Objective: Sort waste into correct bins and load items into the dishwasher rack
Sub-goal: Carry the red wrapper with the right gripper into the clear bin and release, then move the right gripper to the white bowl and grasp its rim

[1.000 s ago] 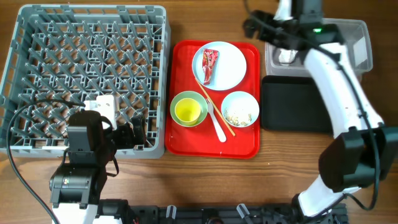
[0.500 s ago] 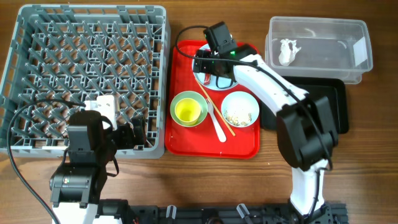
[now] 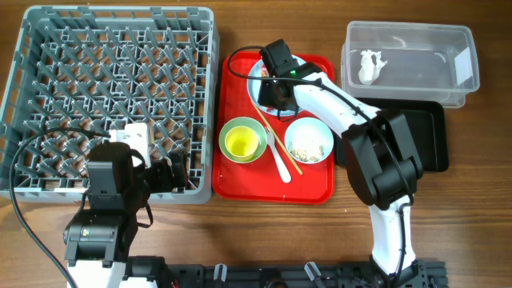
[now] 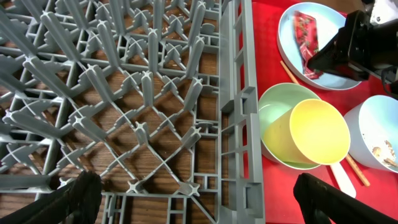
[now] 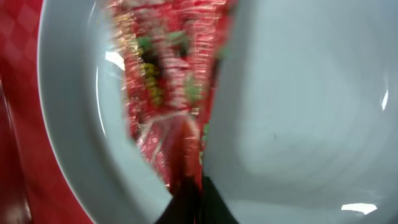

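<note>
1. The wooden surface (image 3: 464,224) carries all items.

2. The grey dishwasher rack (image 3: 120,11) fills the upper left of the overhead view. The left hand (image 4: 202,202) hangs over the rack's lower right corner. Its fingers (image 4: 68,199) stand wide apart at the two bottom corners of the left wrist view, with only rack lattice between them.

3. The red serving tray (image 3: 316,186) lies at centre frame, just beside the rack's right wall.

4. The clear plastic tub (image 3: 404,26) lies at the upper right. The black tray (image 3: 428,136) lies directly below it in the frame, edge to edge, and is partly covered by the right arm.

5. The plate (image 5: 298,112) sits at the upper middle of the red serving tray.

6. The light green bowl (image 3: 228,128) sits at the tray's lower left, and the yellow cup (image 3: 242,144) sits inside it. The pale blue bowl (image 3: 324,128) sits at the tray's lower right.

7. The white plastic fork (image 3: 280,160) lies diagonally between the two bowls. The wooden chopsticks (image 3: 264,120) run alongside it from the plate's lower rim.

8. The red snack wrapper (image 5: 155,81) lies on the left half of the plate. The right hand (image 5: 189,199) is directly above the plate. In the right wrist view its fingertips meet at bottom centre, clamped on the wrapper's near end. The rest of the wrapper extends up the frame across the plate.

9. The white tissue (image 3: 368,66) lies in the left part of the tub.

10. The crumbs (image 3: 308,148) lie in the pale blue bowl.
</note>
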